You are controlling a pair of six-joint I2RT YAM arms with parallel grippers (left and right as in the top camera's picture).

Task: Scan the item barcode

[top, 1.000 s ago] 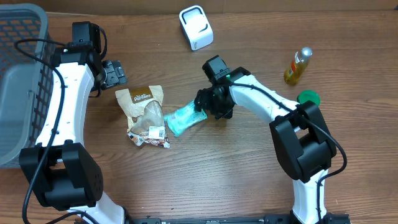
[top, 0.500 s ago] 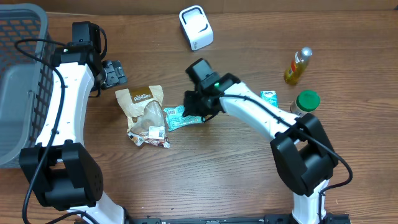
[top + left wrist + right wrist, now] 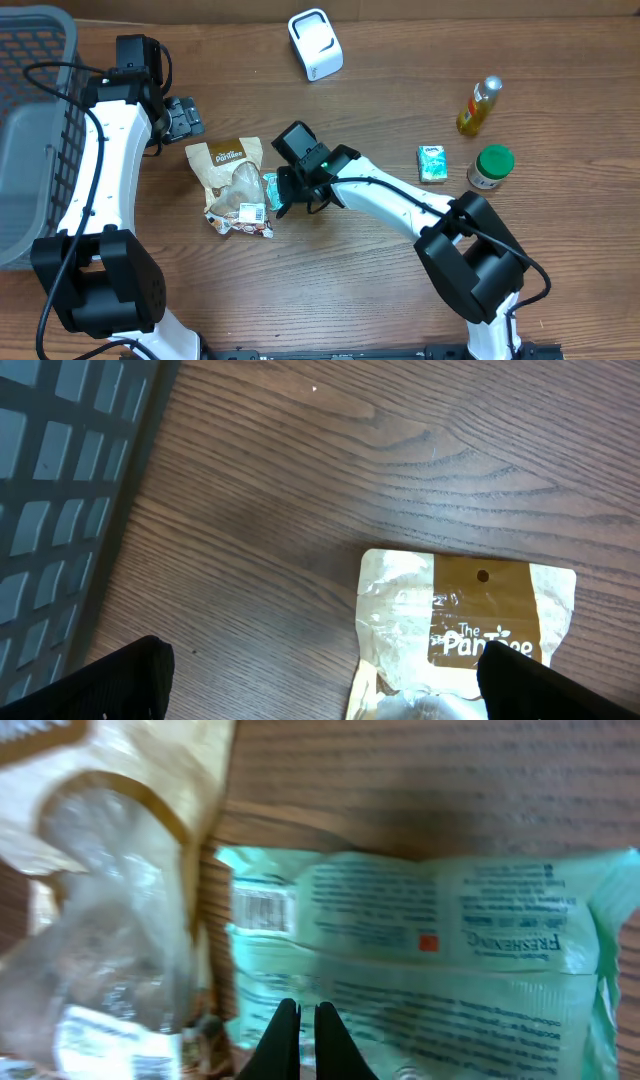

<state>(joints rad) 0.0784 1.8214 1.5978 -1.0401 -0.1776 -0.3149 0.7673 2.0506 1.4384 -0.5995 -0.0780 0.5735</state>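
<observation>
Two tips of the right gripper [image 3: 300, 1038] stand closed almost against each other over the mint-green pack [image 3: 430, 960]; whether they pinch its film we cannot tell. The wrist view shows a barcode [image 3: 262, 907] at the pack's end beside the brown snack pouch [image 3: 230, 175]; from overhead the right arm [image 3: 390, 195] hides nearly all the pack. The left gripper [image 3: 335, 685] hangs wide open and empty by the pouch's top edge, near the grey basket [image 3: 30, 130].

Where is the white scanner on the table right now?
In the overhead view the white scanner stands near the far edge of the table, mid-picture, beyond the brown snack bag and left of the yellow bottle.
</observation>
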